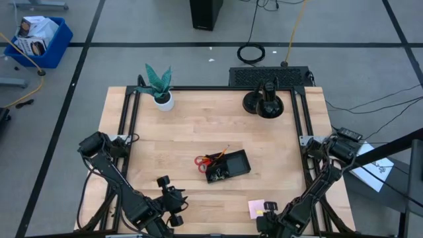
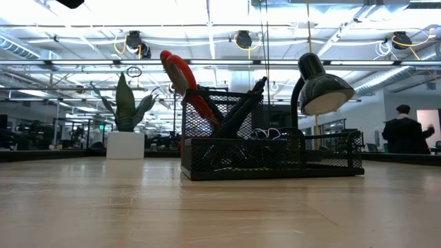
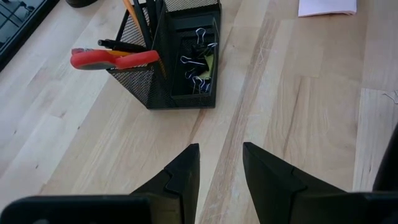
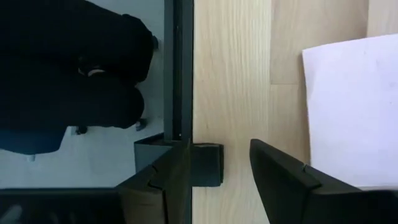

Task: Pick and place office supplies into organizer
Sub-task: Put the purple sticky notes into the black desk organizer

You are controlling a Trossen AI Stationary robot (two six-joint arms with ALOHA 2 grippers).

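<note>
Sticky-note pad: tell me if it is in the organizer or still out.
Out. The pale pink sticky-note pad lies flat on the table near the front edge, apart from the organizer, beside the right hand.

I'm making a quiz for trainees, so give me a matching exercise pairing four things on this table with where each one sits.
Things:
1. scissors
2. paper clips
3. sticky notes
4. plant

Places:
A. far left of the table
B. standing in the organizer's tall section
C. flat on the table, near the right hand
D. in the organizer's low tray

Pairs: 1-B, 2-D, 3-C, 4-A
</note>
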